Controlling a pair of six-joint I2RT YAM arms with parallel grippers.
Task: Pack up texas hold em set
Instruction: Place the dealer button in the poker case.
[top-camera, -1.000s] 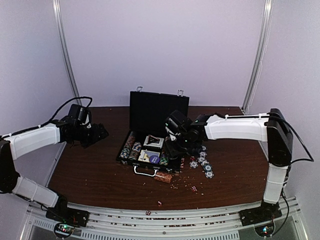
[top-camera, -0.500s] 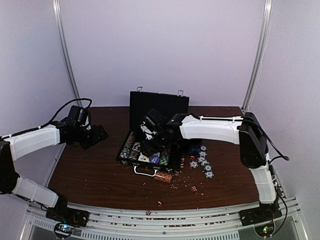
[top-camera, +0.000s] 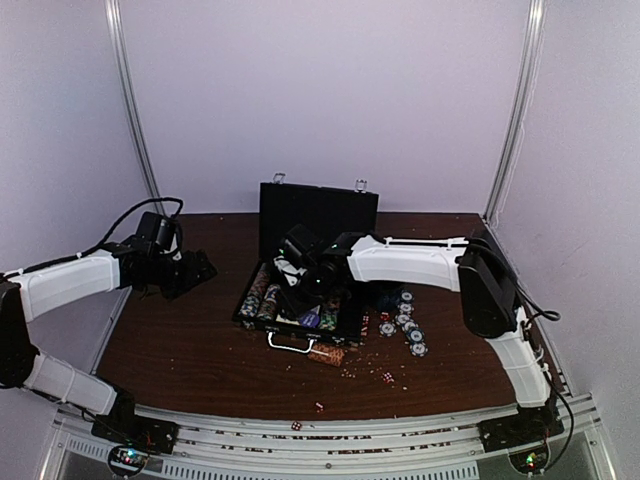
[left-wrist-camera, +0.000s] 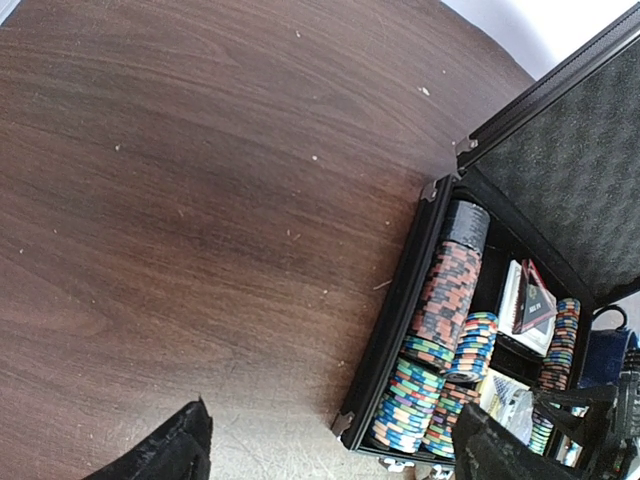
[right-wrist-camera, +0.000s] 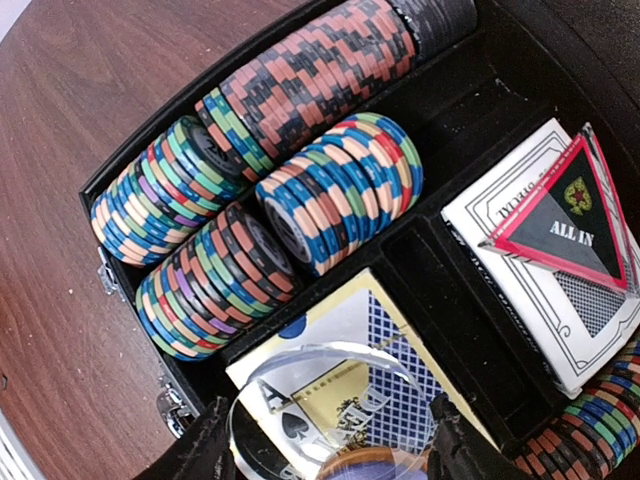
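Hovering over the open black case (top-camera: 318, 212) at mid-table, the right gripper (right-wrist-camera: 325, 455) clamps a clear round piece (right-wrist-camera: 320, 400) above a card deck (right-wrist-camera: 355, 300). Chip rows (right-wrist-camera: 310, 80) fill the case's left side. Loose chips (top-camera: 410, 335) lie on the table to its right. The left gripper (left-wrist-camera: 335, 455) is spread wide over bare table (left-wrist-camera: 200, 200).

Briefcase (top-camera: 318, 212): black, open on the tabletop (top-camera: 180, 340), lid upright on its 12 o'clock side, silver handle (top-camera: 290, 345) at 6 o'clock.
Inside: striped poker chips (top-camera: 262, 292) in rows along the 9 o'clock side.
Right tool (top-camera: 297, 268): over the open tray, its arm reaching in from 3 o'clock.
Left tool (top-camera: 203, 268): at 9 o'clock of the briefcase, well apart.
Loose chips (top-camera: 408, 328): on the tabletop, 3 to 4 o'clock of the briefcase.
Red dice (top-camera: 385, 377): tabletop, 5 o'clock.
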